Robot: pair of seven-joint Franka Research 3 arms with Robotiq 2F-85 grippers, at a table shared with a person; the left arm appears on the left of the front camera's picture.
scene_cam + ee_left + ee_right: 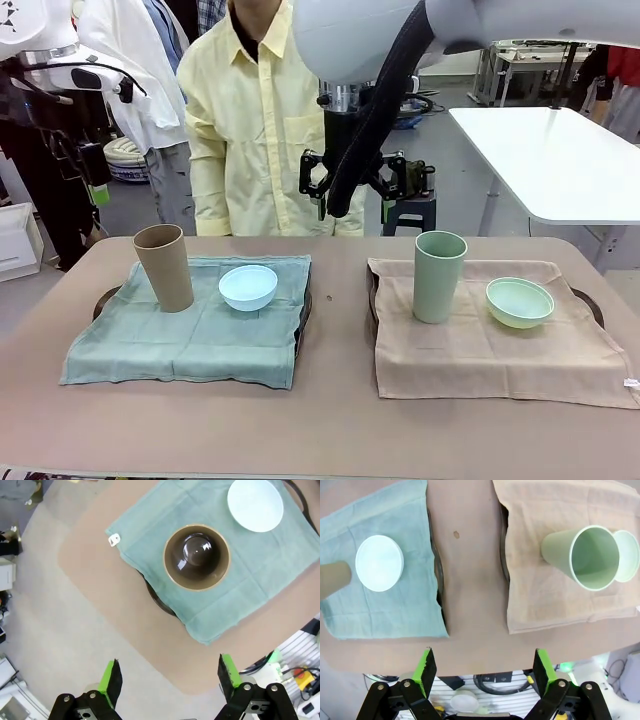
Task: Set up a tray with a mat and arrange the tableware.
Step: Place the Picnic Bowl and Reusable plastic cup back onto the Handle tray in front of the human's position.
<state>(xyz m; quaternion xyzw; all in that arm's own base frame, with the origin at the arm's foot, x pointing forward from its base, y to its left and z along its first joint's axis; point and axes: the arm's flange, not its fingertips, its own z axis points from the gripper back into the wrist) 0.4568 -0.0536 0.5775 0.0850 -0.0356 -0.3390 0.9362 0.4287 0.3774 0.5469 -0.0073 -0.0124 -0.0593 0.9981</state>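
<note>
While both my grippers hang spread and empty above the table [330, 400], a bare strip of tabletop runs between the two trays. My left gripper [170, 680] hovers off the table's rounded corner, near the teal mat [250, 575]. My right gripper [482, 672] sits over the far edge, between the mats. On the teal mat the tan-brown tumbler [165, 267] stands upright and empty, just beside the empty pale blue bowl [248, 287]. On the beige mat [490, 345] the pale green tumbler [439, 276] stands near the pale green bowl [519, 302], both empty.
</note>
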